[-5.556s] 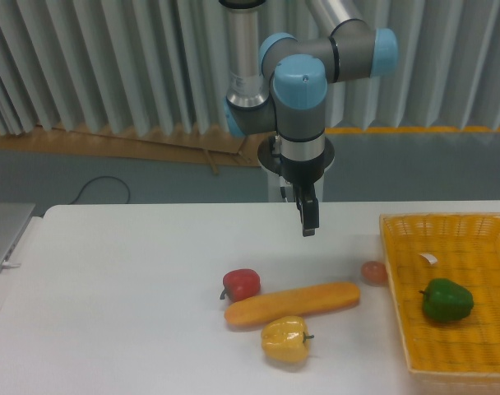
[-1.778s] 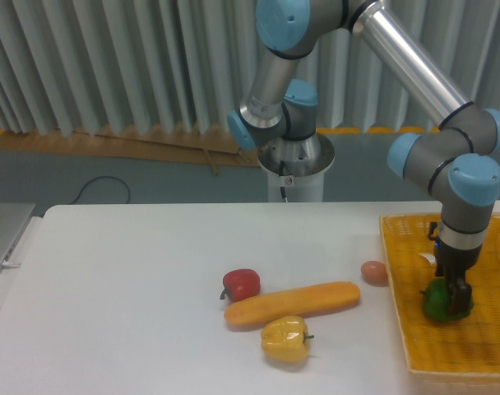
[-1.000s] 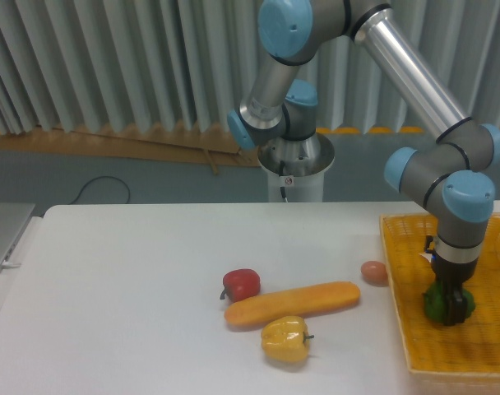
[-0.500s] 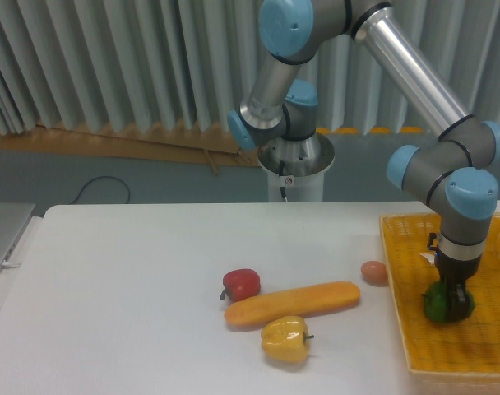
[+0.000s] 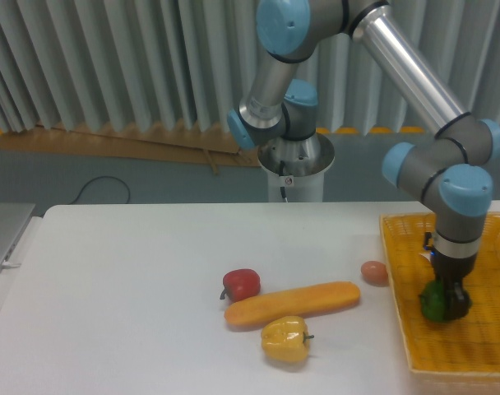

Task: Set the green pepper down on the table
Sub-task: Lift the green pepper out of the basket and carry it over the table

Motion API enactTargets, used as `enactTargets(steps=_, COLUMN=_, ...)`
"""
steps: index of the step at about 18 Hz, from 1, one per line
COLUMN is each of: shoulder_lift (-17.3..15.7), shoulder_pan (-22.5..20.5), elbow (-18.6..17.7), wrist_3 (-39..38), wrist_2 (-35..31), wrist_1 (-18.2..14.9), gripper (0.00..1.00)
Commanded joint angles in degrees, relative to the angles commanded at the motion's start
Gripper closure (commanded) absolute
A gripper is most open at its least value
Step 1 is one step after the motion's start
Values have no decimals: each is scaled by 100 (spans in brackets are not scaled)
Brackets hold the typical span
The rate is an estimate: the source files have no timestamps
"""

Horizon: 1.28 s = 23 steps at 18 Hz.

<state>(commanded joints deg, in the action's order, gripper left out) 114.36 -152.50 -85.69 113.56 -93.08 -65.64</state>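
Since half a second ago the gripper (image 5: 448, 303) has shifted a little toward the left of the picture, and the green pepper (image 5: 433, 301) has gone with it, a small sign that the pepper is now travelling with the arm rather than lying loose. Its dark fingers point straight down and look closed against the pepper, one finger crossing its right side so that only the left half shows; the view is too coarse to confirm the contact beyond that. The pepper sits low inside the yellow woven basket (image 5: 398, 280), and whether it has cleared the basket floor cannot be told. My reading is that the grasp is made and the lift is just starting, so most of the task is still ahead: the pepper has to rise over the basket wall and cross to the white table (image 5: 127, 304). On that table, well apart from the basket, lie a red pepper (image 5: 241, 284), a long orange vegetable (image 5: 292, 303) and a yellow pepper (image 5: 284, 341), with a small reddish round thing (image 5: 373, 272) just beside the basket's left wall. No brand, label or writing can be read anywhere.
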Motion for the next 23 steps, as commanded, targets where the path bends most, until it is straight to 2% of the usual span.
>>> enactTargets(steps=6, shoulder_lift=-352, shoulder_pan=194, elbow=-9, wrist_3=-342, wrist_2=9, wrist_1=-589, gripper=57)
enactTargets(steps=9, shoulder_lift=-633, shoulder_pan=439, elbow=-9, wrist_3=-930, wrist_2=105, wrist_1=-1020, gripper=57)
enactTargets(steps=14, shoulder_lift=-923, shoulder_pan=835, elbow=-105, wrist_3=-1704, wrist_2=473, wrist_1=-1565, gripper=57)
enactTargets(steps=18, shoulder_lift=-1082, shoulder_pan=1152, elbow=-535, wrist_3=-2092, wrist_2=1009, wrist_1=-1540, gripper=57)
enactTargets(steps=21, shoulder_lift=-1301, shoulder_pan=1529, elbow=-904, wrist_3=-2250, wrist_2=967, wrist_1=-1513, gripper=57)
enactTargets(steps=23, shoulder_lift=-1363, shoulder_pan=1635, elbow=-1036, wrist_3=-2391, wrist_2=722, wrist_1=-1513, gripper=56)
